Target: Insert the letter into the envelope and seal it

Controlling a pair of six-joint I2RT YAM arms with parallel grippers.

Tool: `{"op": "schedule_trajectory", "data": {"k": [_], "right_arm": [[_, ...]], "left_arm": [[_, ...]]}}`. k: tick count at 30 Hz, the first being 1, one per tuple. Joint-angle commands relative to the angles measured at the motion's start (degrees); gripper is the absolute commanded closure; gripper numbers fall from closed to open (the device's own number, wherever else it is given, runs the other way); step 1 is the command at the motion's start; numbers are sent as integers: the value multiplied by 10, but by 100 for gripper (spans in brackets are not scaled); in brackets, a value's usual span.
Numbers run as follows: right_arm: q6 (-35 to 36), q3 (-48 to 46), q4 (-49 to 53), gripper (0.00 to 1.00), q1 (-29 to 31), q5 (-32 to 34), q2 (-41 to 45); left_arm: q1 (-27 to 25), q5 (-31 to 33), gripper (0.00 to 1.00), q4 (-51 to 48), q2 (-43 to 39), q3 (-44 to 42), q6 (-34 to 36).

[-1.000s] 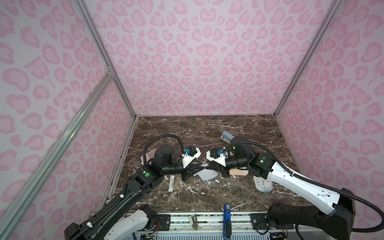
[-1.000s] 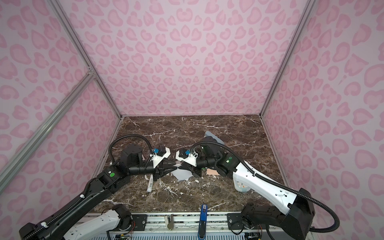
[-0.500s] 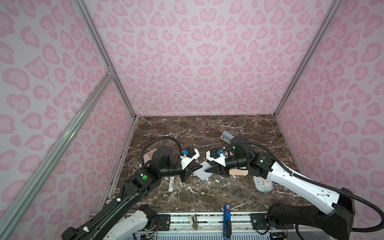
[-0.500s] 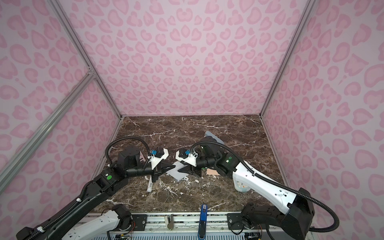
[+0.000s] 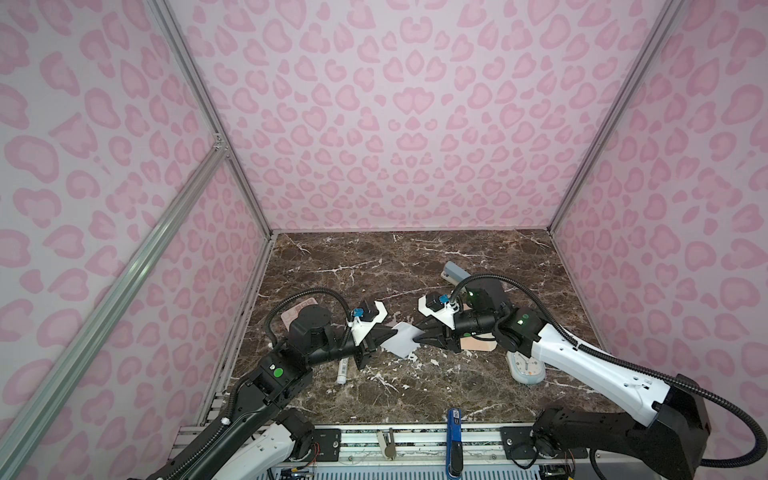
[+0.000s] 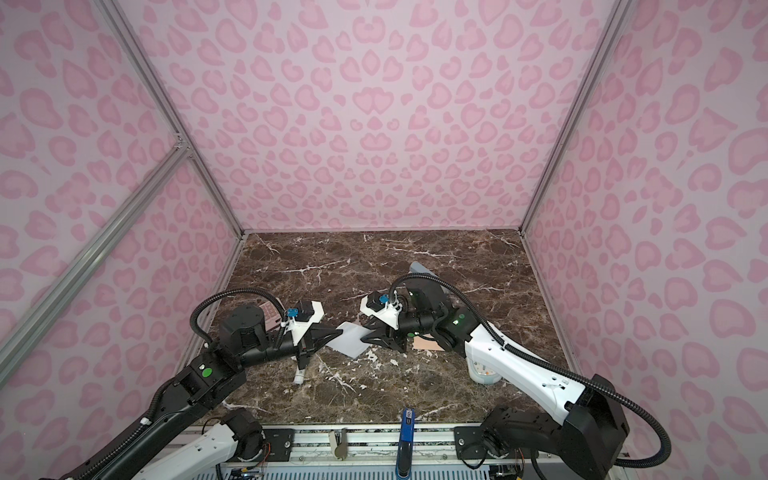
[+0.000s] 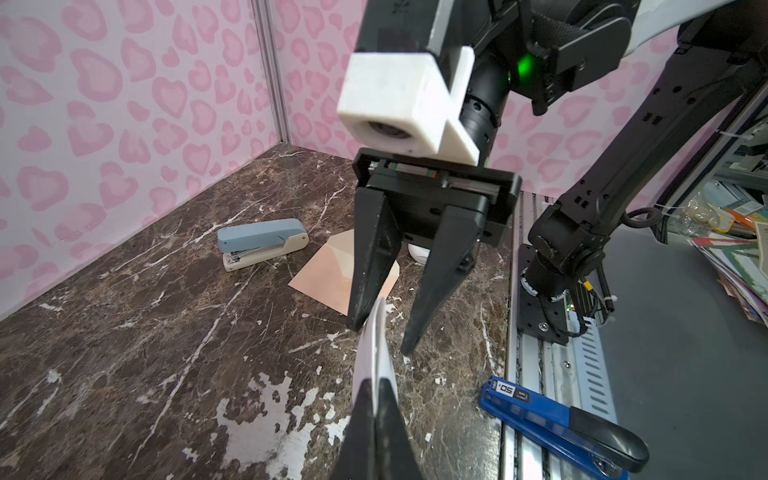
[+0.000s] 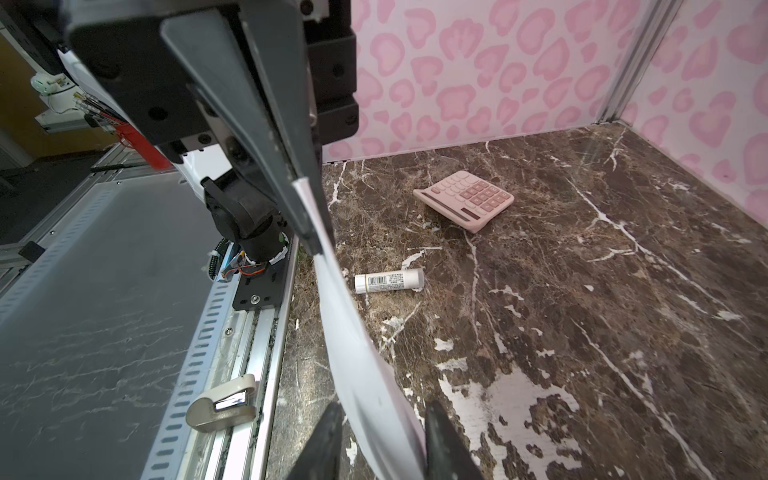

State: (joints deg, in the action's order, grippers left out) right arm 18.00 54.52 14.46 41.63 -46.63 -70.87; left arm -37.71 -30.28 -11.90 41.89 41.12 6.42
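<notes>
Now I am pinching the letter (image 5: 401,340) in the left gripper (image 5: 390,332); the right gripper (image 5: 419,336), jaws parted around the letter's other end, is hovering nearer the envelope (image 5: 478,344)

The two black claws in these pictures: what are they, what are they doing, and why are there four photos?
They are the end effectors of two robot arms, built to pinch things. Two pictures look down from one overhead camera pair; the other two come from a small camera on each arm's wrist. The left end effector is shut on a white letter, held above the marble table. The right end effector is open, its fingers either side of the letter's far edge. On the table lie a peach envelope, a stapler, a pink calculator, a white labelled tube and a small clock.
</notes>
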Motion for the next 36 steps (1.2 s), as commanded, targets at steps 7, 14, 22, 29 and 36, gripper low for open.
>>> {"op": "schedule_trajectory", "data": {"k": [7, 14, 22, 29, 36], "right_arm": [[-3, 7, -12, 84, 0, -36, -9], [-1, 19, 16, 95, 3, -53, -11], [19, 28, 49, 100, 15, -33, -14], [25, 30, 60, 100, 21, -24, -8], [24, 36, 73, 92, 21, -27, -10]], "left_arm": [[1, -23, 96, 21, -1, -7, -10], [1, -21, 96, 18, 3, -7, -8], [1, -3, 68, 24, 5, -6, -5], [1, -10, 75, 17, 20, 6, 4], [1, -35, 96, 8, 26, 10, 14]]}}
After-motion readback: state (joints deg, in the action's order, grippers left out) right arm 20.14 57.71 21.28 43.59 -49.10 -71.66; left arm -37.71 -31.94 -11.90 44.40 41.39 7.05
